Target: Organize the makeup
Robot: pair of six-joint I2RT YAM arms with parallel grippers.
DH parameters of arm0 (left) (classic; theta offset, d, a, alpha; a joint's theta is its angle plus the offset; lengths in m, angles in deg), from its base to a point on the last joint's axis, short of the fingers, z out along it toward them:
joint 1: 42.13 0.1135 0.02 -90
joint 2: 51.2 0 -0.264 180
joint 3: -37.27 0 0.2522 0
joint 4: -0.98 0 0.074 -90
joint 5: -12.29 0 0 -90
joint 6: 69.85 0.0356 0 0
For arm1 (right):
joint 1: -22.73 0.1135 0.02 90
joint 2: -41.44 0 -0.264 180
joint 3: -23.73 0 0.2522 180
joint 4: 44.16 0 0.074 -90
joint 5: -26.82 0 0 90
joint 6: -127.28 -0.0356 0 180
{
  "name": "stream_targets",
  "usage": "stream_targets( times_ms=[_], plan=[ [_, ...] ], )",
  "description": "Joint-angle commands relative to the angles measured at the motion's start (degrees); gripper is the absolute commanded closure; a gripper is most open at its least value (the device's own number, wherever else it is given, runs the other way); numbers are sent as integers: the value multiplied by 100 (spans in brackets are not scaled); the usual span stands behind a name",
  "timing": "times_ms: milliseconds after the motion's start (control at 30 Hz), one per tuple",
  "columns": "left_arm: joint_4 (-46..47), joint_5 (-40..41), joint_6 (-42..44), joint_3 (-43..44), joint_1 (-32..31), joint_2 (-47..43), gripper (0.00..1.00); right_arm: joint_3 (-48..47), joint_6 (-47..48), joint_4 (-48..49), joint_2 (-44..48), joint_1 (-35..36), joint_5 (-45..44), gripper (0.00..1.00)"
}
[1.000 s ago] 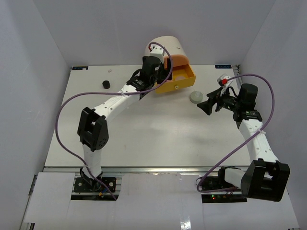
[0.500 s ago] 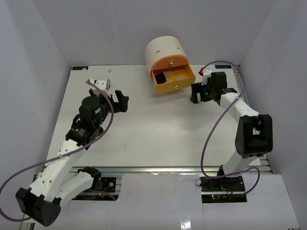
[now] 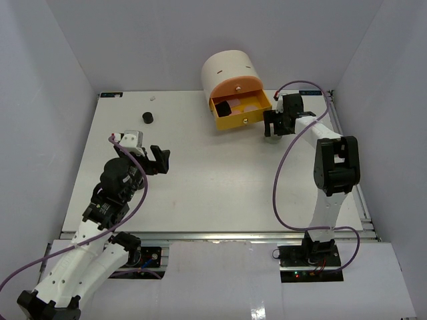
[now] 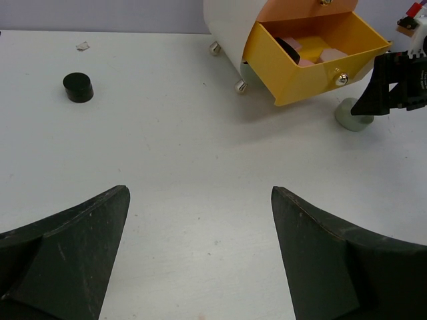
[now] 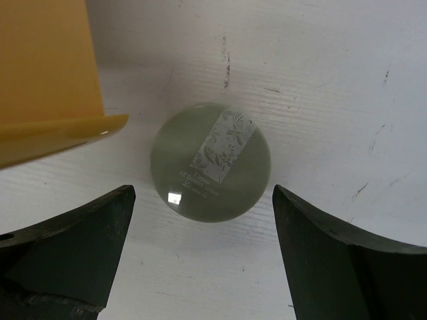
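The left claw (image 3: 157, 160) hovers wide open and empty over the tabletop's (image 3: 220, 180) left side. Beyond it, a small black jar (image 3: 147, 117) stands toward the far-left corner. Near the far-right corner, the right claw (image 3: 270, 125) straddles the grey-green compact (image 5: 210, 160) with its fingers spread wide and not touching it. The compact lies just beside the open yellow drawer (image 3: 241, 110), which holds makeup pieces (image 4: 327, 53).

Makeup positions.
You see grey-green compact (image 5: 210, 162) flat beside yellow drawer (image 4: 300, 80); black jar (image 3: 147, 117) upright, well apart; pink pieces (image 4: 328, 53) inside drawer.
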Motion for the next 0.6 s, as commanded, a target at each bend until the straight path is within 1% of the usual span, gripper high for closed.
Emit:
stream_targets(
  times_ms=[0,300,467,500,567],
  plan=[
    [62,-15,-16,-28,-6,15,2,-330,-281,39,-247,46,-279,10],
    [74,-53,-23,-46,-4,25,2,-302,-468,59,-475,72,-345,9],
    [85,-44,-25,-55,3,40,2,-164,-580,186,-501,72,-388,0],
    [88,-44,-25,-56,3,51,2,-142,-572,206,-506,72,-377,1],
    [85,-44,-25,-63,3,63,2,-102,-546,261,-506,72,-370,8]
  ],
)
